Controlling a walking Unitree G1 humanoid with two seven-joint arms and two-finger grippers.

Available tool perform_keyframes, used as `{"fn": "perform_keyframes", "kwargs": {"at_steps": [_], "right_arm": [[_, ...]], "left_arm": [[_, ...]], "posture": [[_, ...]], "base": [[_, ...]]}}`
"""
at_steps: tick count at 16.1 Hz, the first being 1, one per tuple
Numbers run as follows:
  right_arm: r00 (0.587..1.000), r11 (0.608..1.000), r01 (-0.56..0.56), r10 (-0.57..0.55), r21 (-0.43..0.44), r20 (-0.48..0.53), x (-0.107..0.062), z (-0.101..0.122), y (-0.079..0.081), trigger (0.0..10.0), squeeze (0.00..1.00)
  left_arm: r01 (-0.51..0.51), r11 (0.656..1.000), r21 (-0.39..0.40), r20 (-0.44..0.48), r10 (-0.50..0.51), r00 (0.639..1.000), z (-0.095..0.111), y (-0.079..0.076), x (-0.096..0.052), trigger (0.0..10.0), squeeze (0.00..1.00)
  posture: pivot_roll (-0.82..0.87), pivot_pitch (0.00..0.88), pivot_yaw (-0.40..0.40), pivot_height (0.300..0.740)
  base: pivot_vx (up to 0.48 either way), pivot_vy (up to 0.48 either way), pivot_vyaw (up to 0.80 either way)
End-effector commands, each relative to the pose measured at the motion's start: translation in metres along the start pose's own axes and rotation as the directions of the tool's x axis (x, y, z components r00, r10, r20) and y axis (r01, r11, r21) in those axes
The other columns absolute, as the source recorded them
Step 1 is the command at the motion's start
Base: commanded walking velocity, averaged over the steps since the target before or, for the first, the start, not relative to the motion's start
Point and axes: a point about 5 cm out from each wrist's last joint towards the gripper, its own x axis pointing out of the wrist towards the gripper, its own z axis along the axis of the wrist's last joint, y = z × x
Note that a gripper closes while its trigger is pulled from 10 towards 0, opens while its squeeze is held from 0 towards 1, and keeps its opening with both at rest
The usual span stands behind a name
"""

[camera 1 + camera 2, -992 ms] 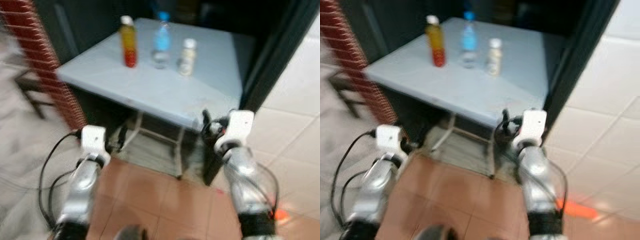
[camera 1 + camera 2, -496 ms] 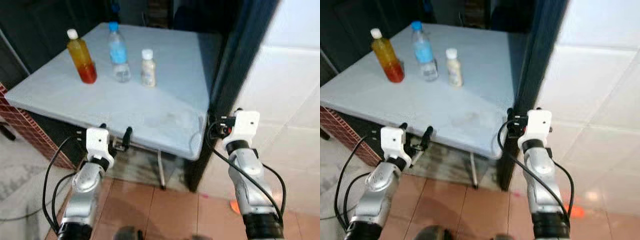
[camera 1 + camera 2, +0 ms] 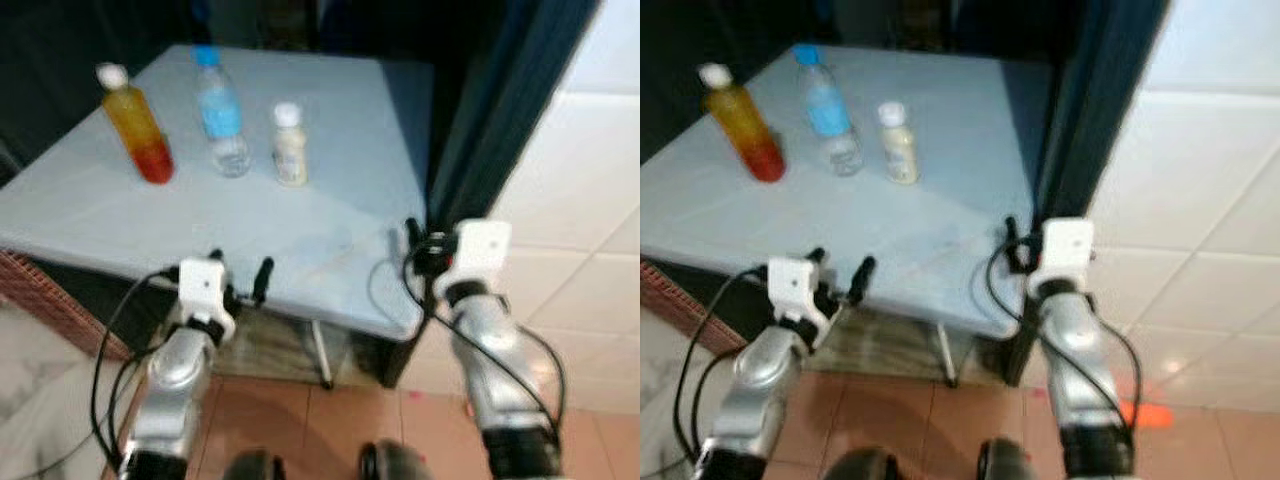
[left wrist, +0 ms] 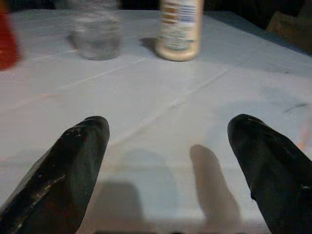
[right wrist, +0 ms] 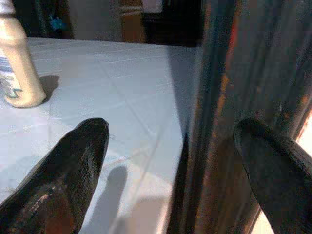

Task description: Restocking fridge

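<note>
Left gripper (image 3: 240,280): fingers spread wide, nothing between them. It hovers just over the near edge of the pale grey table (image 3: 330,130), near the middle of that edge. In the left wrist view both fingertips (image 4: 80,146) sit above the tabletop and cast shadows on it; contact with the surface cannot be confirmed.

Right gripper (image 5: 170,146): fingers also wide apart, holding nothing. It sits at the near right corner of the table, where the tabletop meets a dark upright post (image 3: 500,110). In the right wrist view one finger (image 5: 78,156) is over the table surface and the other (image 5: 273,165) is seen in front of the post. Whether either finger touches the post cannot be told.

Bottles, three, all upright, in a row near the far left corner of the table:
- orange bottle (image 3: 135,125), white cap, orange shading to red liquid, nearest the left edge.
- water bottle (image 3: 220,120), clear with blue cap and blue label, in the middle, just beside the orange one.
- cream bottle (image 3: 289,145), small, white cap, printed label, on the right of the row and slightly nearer the front edge.

All three stand well apart from both grippers. The rest of the tabletop shows faint smudges near the front edge.

Surroundings: white tiled wall (image 3: 590,200) right of the post; reddish-brown floor tiles (image 3: 330,430) below the arms; brick edge (image 3: 60,300) at lower left. Head views are somewhat blurred.
</note>
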Motion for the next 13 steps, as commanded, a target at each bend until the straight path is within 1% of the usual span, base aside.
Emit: {"fn": "perform_keyframes", "kwargs": {"at_steps": [1, 9, 13], "right_arm": [[1.0, 1.0, -0.013, 0.013, 0.011, 0.003, 0.0005, 0.0017, 0.0075, 10.0, 0.0], [1.0, 1.0, -0.003, 0.003, 0.009, 0.003, 0.0003, 0.0017, 0.0071, 10.0, 0.0], [1.0, 1.0, -0.002, 0.002, 0.01, 0.001, 0.0008, 0.0015, 0.0071, 10.0, 0.0]], "left_arm": [[-0.03, 0.999, 0.01, -0.004, 0.03, 1.0, 0.0014, 0.0107, -0.0029, 10.0, 0.0], [-0.035, 0.999, 0.013, -0.023, 0.036, 0.999, 0.0, 0.0104, -0.0028, 10.0, 0.0], [-0.08, 0.997, 0.023, 0.016, 0.08, 0.997, 0.0039, 0.0123, -0.0014, 10.0, 0.0]], "posture": [[0.0, 0.082, 0.034, 0.74], [0.01, 0.085, 0.033, 0.74], [0.01, 0.08, 0.028, 0.74]], "base": [[0.0, 0.48, 0.0], [0.0, 0.48, 0.0], [0.0, 0.473, 0.0]]}}
